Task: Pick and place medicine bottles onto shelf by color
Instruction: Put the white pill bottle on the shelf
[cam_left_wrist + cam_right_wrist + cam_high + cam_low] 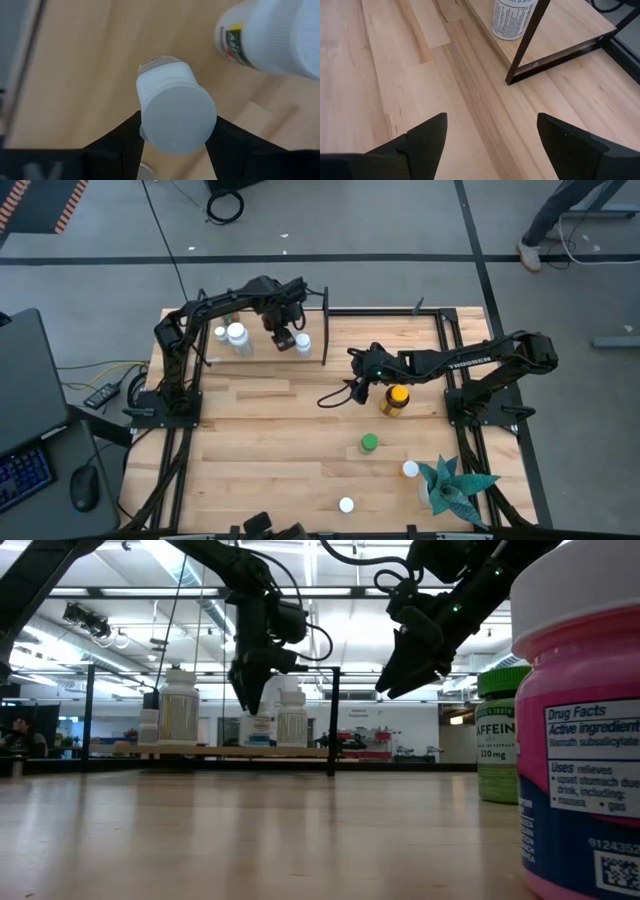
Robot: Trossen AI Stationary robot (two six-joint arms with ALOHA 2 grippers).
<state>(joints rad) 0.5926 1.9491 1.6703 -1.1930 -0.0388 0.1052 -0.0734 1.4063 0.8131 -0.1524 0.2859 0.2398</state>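
Left wrist view, end effector (175, 135) gripping white bottle (174, 112)

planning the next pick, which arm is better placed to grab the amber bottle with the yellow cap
Right. The right gripper is open and empty beside the amber yellow-capped bottle, while the left gripper is over the light-wood shelf, gripping a white-capped white bottle.

Grey concrete floor (380, 220) around a light-wood table (280, 440), crossed by dark lines and a loose black cable (222, 204), a dark desk with a keyboard (22, 478) and mouse (85, 490) alongside; beyond, a large hall under bright ceiling lights (120, 638).
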